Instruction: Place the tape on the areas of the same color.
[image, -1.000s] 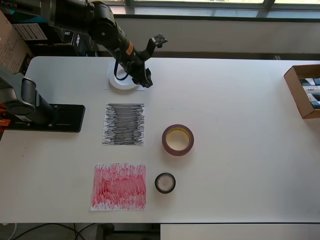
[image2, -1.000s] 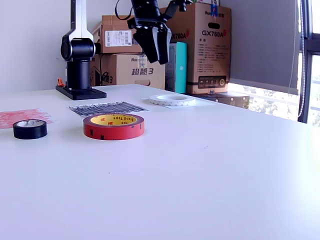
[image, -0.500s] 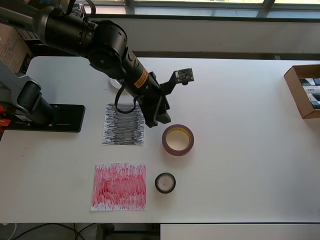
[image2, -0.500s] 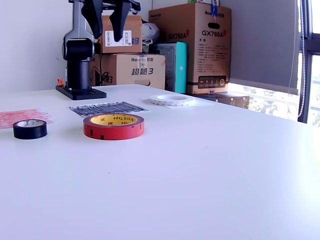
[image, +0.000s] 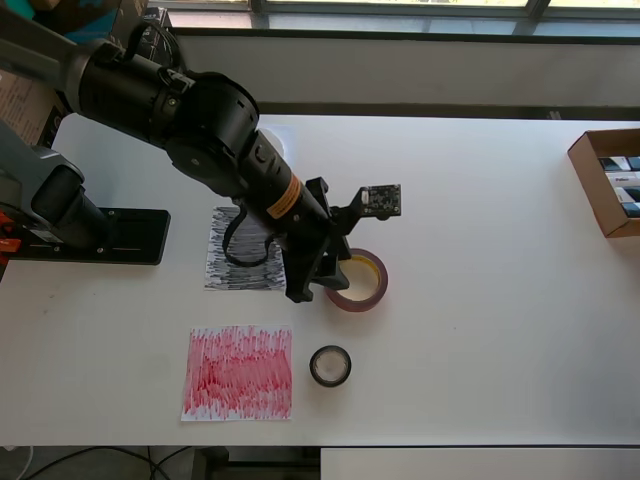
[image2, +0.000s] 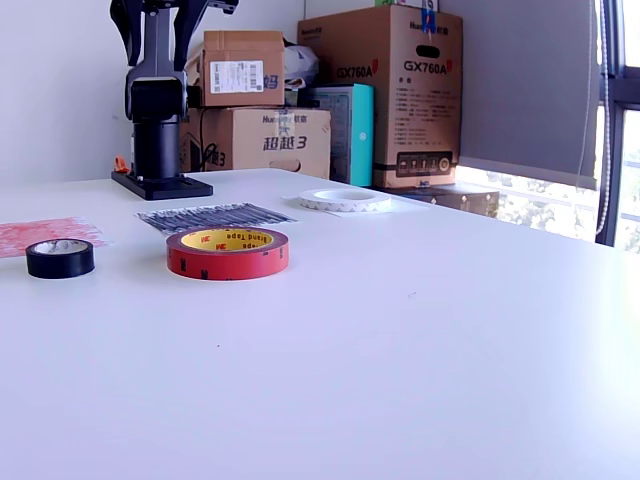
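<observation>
While the end effector (image: 318, 283) hangs spread above it, the red tape roll (image2: 227, 252) shows a yellowish core.

Robotics lab or office storeroom. White table (image2: 420, 340) beside a window (image2: 620, 120); robot arm (image: 190, 110) on a black base plate (image: 120, 236); stacked printed cartons (image2: 385, 95) against the wall; open box (image: 608, 180) of small parts at the table edge.

White table (image: 480, 220); open cardboard box (image: 607, 180) at overhead right edge; stacked cardboard boxes (image2: 395, 95) behind table in exterior view, teal item (image2: 358, 135) between them, window (image2: 620, 120) at right
</observation>
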